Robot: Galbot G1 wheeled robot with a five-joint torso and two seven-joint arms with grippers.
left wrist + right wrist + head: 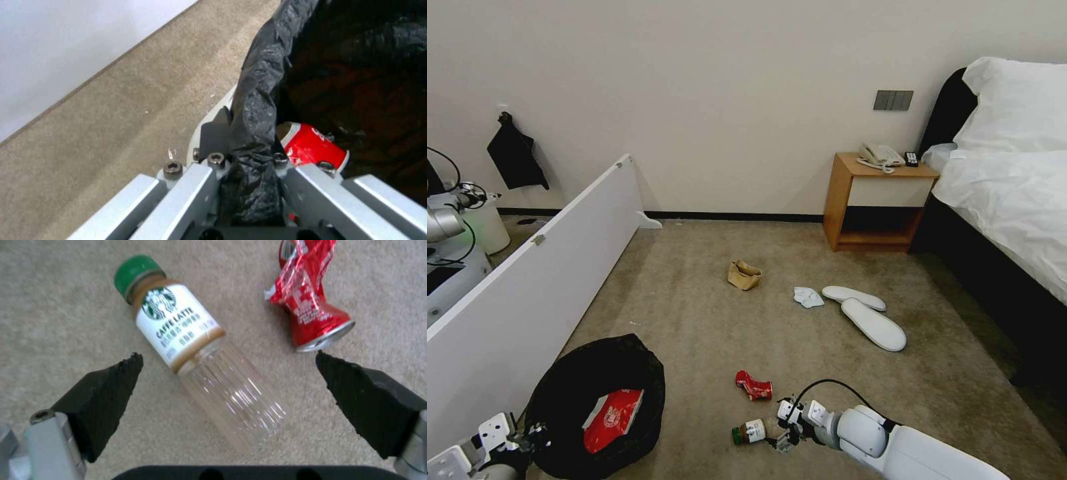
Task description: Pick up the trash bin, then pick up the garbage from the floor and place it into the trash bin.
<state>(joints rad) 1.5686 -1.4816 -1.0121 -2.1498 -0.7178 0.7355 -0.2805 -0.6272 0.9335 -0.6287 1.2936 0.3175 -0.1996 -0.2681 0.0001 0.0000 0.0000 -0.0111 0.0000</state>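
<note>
While the right gripper stood open over the bottle, the left gripper was clamped on the trash bin rim.

Item: bottle, green cap, lying on the carpet between the spread pads, not touching them; crushed can just beside it. Bin at the left, bag-lined, holding a red packet. Paper bag, tissue and slippers lay farther off. Step judged: bottle pickup. Next move likely needs lowering, closing across the body, and avoiding the can.
</note>
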